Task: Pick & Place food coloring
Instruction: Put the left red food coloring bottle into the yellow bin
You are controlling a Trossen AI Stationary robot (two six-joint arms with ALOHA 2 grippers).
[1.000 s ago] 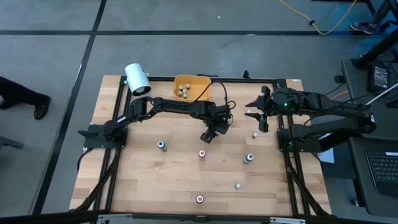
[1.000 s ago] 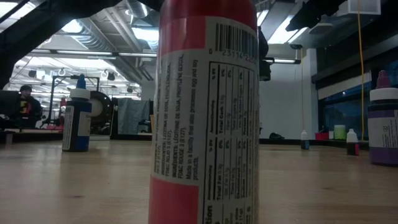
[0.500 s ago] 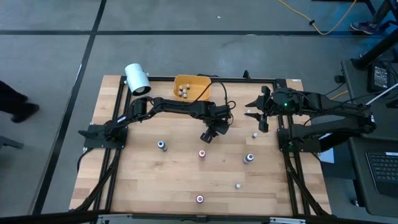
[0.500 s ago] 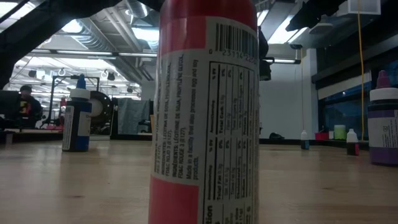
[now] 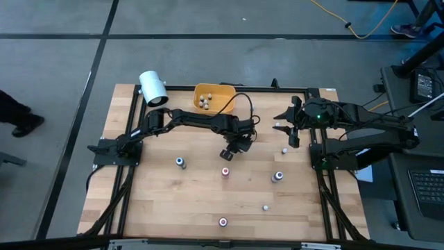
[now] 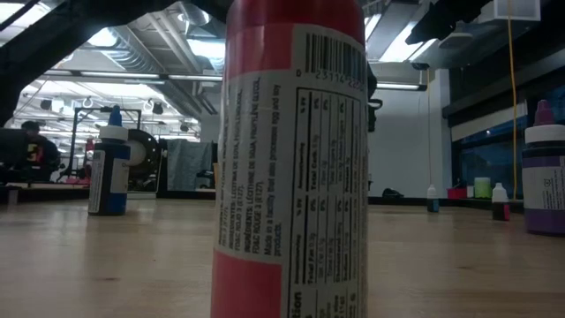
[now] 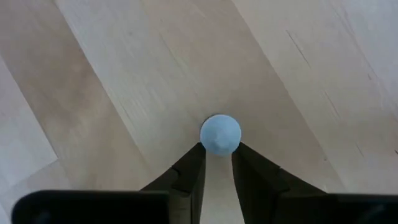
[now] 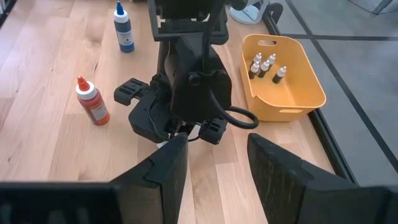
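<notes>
Left gripper (image 7: 217, 163) pinches a pale-capped bottle (image 7: 220, 133), seemingly just seated. Lift straight, then carry to bin (image 5: 223, 92). Right gripper (image 8: 211, 163) waits spread.

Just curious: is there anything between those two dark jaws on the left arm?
Yes: in the left wrist view a small pale-blue bottle cap sits between the left gripper jaw tips, over bare wood.

red-labelled bottle (image 6: 291, 159), barcode digits "0 23114", tiny ingredient print unreadable

Pale wooden table (image 5: 159, 201) with scattered food coloring bottles (image 5: 225, 171), yellow bin (image 5: 214, 97), white cylinder (image 5: 152, 87).
</notes>
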